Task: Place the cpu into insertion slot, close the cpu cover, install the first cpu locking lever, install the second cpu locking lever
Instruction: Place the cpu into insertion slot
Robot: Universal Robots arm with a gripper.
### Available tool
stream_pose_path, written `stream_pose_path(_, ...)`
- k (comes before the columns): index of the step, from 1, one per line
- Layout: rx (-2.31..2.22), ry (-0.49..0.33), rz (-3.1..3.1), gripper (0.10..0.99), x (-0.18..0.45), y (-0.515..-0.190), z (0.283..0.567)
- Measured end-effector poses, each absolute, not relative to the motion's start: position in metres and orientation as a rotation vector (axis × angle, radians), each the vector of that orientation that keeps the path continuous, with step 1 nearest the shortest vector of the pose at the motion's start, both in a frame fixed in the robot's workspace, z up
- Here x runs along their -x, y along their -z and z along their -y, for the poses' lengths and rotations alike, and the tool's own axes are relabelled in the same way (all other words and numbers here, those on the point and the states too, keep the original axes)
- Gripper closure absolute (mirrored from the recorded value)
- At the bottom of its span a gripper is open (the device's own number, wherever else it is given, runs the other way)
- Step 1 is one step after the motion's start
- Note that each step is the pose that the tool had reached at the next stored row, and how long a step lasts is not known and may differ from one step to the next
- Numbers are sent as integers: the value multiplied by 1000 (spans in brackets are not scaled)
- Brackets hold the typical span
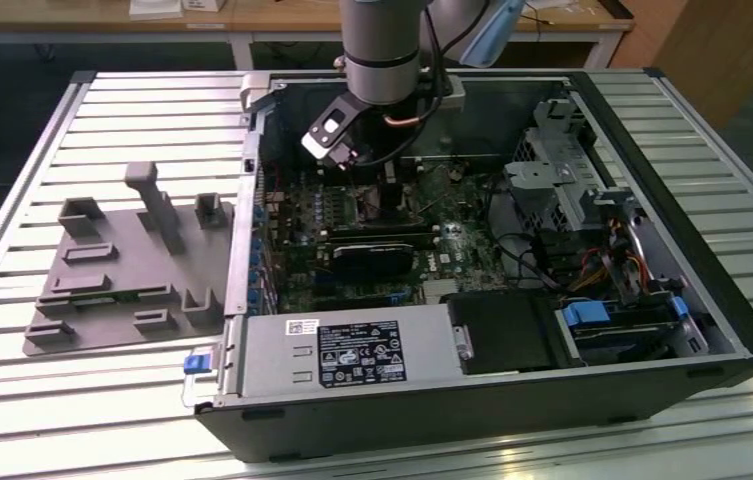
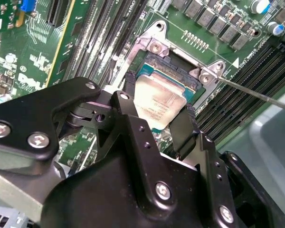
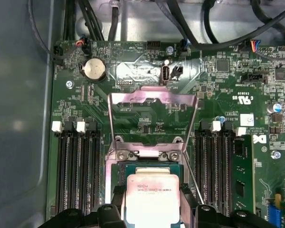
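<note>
The cpu (image 2: pixel 159 97) — a flat square chip, pale metal face up — is clamped in the black gripper (image 2: pixel 153 110) over the insertion slot (image 2: pixel 167 66); the silver cpu cover (image 3: pixel 152 96) frame is held raised at the slot's edge.

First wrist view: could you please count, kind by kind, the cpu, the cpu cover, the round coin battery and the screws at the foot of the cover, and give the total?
cpu: 1
cpu cover: 1 (raised open)
round coin battery: 1
screws at the foot of the cover: 2
Total: 5
</note>
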State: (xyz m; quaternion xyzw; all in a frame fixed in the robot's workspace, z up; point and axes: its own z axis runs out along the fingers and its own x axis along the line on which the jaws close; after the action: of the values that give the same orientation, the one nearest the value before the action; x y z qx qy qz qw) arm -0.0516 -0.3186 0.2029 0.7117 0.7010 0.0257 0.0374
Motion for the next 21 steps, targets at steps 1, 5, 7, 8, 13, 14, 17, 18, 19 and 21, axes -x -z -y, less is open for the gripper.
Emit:
stream_pose_path(1,-2184,-79,-2151,549,52,-202,318)
stream_pose_path(5,-2184,-79,-2151,549,54,-198,317)
stream_pose_path(7,-2184,-79,-2151,549,54,-196,316)
stream_pose_path(8,-2184,-79,-2151,549,54,-195,316)
stream_pose_path(13,-2184,-79,-2151,549,54,-194,316)
stream_pose_path(14,-2184,-79,-2151,549,54,-194,316)
stream_pose_path(17,-2184,-79,-2151,549,54,-194,316)
stream_pose_path(18,-2184,-79,-2151,549,54,-194,316)
stream_pose_path(19,-2184,-79,-2151,537,54,-194,316)
stream_pose_path(21,-2184,-79,-2151,478,54,-194,316)
